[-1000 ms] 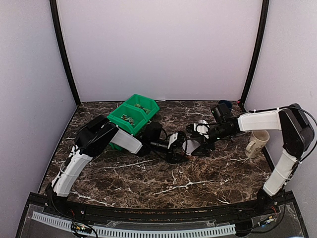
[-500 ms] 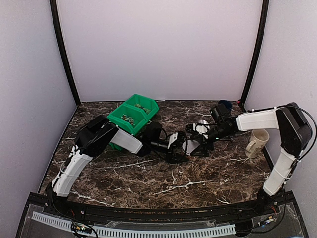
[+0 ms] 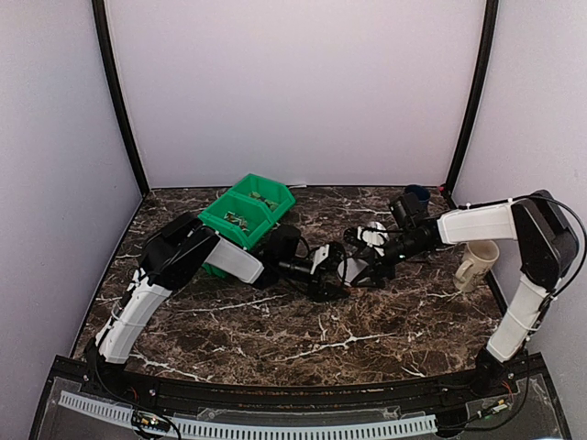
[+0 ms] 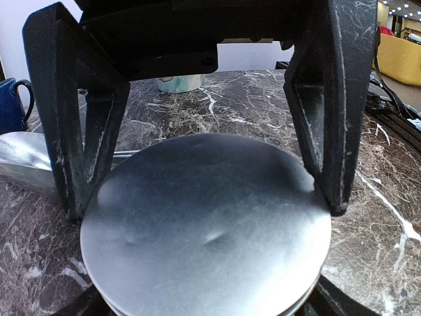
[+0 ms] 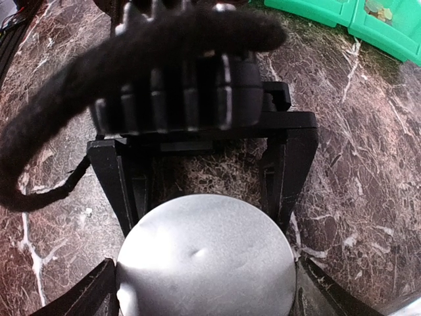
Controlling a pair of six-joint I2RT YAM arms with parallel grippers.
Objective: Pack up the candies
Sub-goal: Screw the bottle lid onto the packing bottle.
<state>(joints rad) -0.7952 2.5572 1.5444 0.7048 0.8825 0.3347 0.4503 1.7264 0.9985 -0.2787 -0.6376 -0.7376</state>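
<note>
Candies (image 5: 377,8) are lying in the bin (image 5: 316,10); left pincer (image 4: 207,201) is clasping below the lid, right pincer (image 5: 207,293) closed on the lid.

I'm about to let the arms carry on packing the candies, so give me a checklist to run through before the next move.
1. Left pincer gripping below lid: ok, it has a finger on each side.
2. Right pincer closed on the lid: ok, its fingers are on both sides.
3. Candies all packed: not ok, some lie in the green bin.
4. Jar under the lid: cannot tell, hidden.
</note>
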